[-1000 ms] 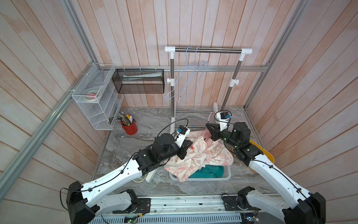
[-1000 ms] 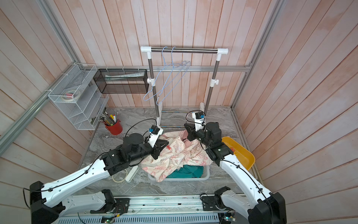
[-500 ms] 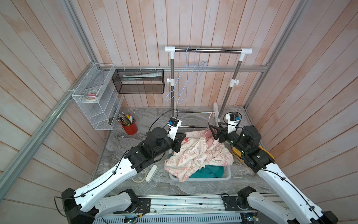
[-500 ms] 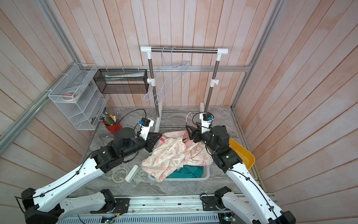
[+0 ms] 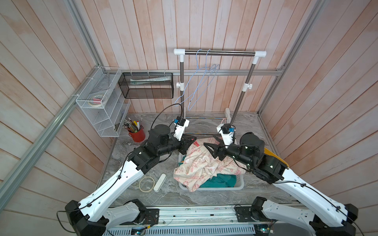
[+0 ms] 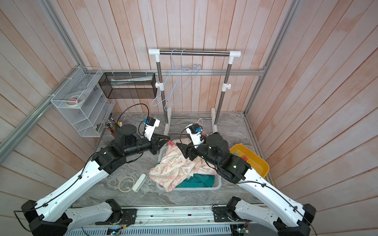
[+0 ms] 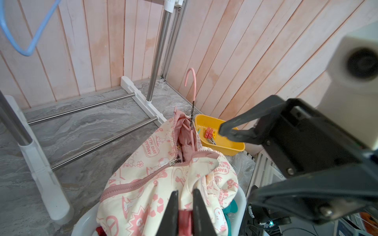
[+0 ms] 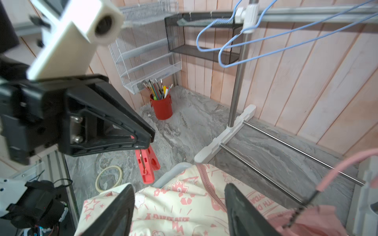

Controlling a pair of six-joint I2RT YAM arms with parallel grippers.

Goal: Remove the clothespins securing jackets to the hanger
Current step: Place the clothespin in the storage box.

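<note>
Holding a clothespin [image 5: 196, 143] clamped between its fingertips, the left gripper [image 5: 192, 141] hangs over the far left corner of the basket [image 5: 239, 185]. The right gripper [image 5: 209, 140] is spread wide and empty above the cream jacket [image 5: 202, 165]. This jacket lies crumpled on a teal jacket [image 5: 221, 180] in the basket, with a pink hanger [image 7: 192, 81] in its collar. More clothespins [image 7: 209, 132] lie in the yellow bin [image 6: 263, 165] at the right.

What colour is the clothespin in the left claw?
Coral red; the clothespin shows best in right wrist view.
</note>
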